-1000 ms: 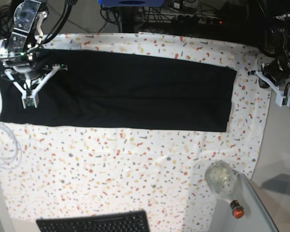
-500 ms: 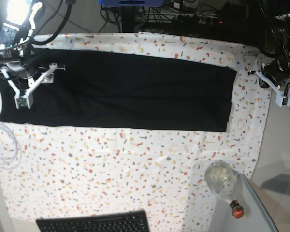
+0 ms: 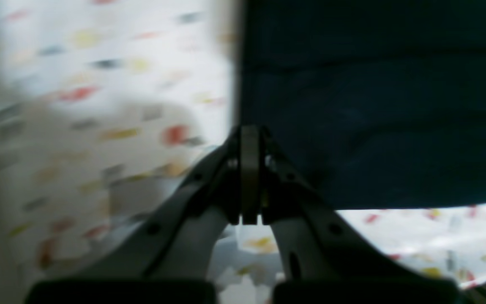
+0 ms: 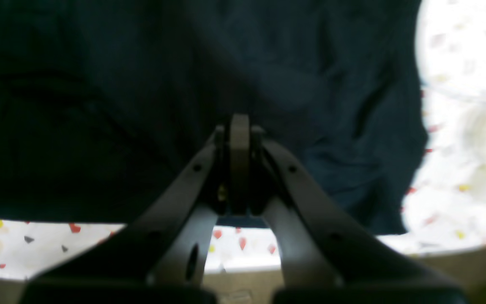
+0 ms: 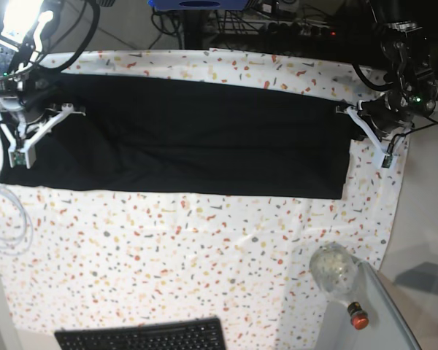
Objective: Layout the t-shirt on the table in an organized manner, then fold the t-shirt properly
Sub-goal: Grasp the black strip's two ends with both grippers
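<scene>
Black t-shirt spread as a long band across the speckled table, an arm at each end.

The t-shirt lies flat along the far half of the table. The right gripper sits over the shirt's end with its jaws pressed together, nothing between them. The left gripper hangs just off the opposite edge, its jaws together and empty too. No label or writing is legible. A keyboard and a bottle stand near the front edge.

Grey floor, tangled cables behind, black keyboard at front edge.
</scene>
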Controlling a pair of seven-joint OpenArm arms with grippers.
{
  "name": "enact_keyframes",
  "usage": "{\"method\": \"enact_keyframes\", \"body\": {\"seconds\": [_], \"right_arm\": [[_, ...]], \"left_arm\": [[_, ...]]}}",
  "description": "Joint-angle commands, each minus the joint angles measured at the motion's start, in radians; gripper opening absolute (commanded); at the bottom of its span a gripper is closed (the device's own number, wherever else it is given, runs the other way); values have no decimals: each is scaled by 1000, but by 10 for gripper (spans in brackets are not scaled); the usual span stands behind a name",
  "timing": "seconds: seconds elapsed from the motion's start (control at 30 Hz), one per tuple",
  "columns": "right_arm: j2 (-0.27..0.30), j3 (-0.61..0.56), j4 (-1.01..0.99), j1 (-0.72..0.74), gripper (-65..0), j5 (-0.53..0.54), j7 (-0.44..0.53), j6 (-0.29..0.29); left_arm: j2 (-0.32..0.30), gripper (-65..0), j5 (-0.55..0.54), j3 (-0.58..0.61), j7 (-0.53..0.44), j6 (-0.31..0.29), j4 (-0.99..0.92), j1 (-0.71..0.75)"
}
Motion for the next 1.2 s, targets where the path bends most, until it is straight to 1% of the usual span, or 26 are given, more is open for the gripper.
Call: {"method": "enact_keyframes", "body": {"seconds": [0.0,0.1,0.23,0.33,0.5,0.57,0.63,0.77,0.83,0.9,1.0,1.07,1.1,1.17], "right_arm": [[3,0,-23,4,-650,3,10,-1],[7,8,-111,8,-650,3,13,-1],[9,8,-174,10,-650,3,13,-1],[9,8,-149,10,-650,3,14,-1],[6,6,-16,-9,-650,3,5,-1],[9,2,-42,-2,-650,1,13,-1],[10,9,-114,27,-650,1,13,-1],[78,11,-175,99,-650,1,16,-1],[104,11,-220,145,-650,1,36,-2],[135,11,-290,194,-650,1,57,-4],[182,11,-418,258,-650,1,66,-4],[199,11,-504,285,-650,1,100,-4],[205,11,-539,291,-650,1,132,-4],[207,11,-560,294,-650,1,192,-4]], "left_arm": [[-22,-650,-5,2,-15,-1,9,-20],[-22,-650,-5,7,-15,-1,7,-26],[-28,-650,-5,0,-15,-1,9,-26],[-30,-650,-5,-1,-15,-1,9,-26],[-31,-650,-5,-1,-15,-1,9,-23],[-30,-650,-5,-1,-15,-1,9,-23],[-27,-650,-5,2,-15,-1,9,-24],[-22,-650,-11,7,-15,-1,10,-24],[-15,-650,-12,8,-15,-1,10,-24],[13,-650,-5,8,-15,-1,18,-24],[25,-650,-11,-1,-15,-4,18,-23],[22,-650,-12,-3,-15,-6,18,-18],[21,-650,-12,-3,-15,-6,19,-17],[16,-650,-12,-3,-15,-6,29,-14]]}}
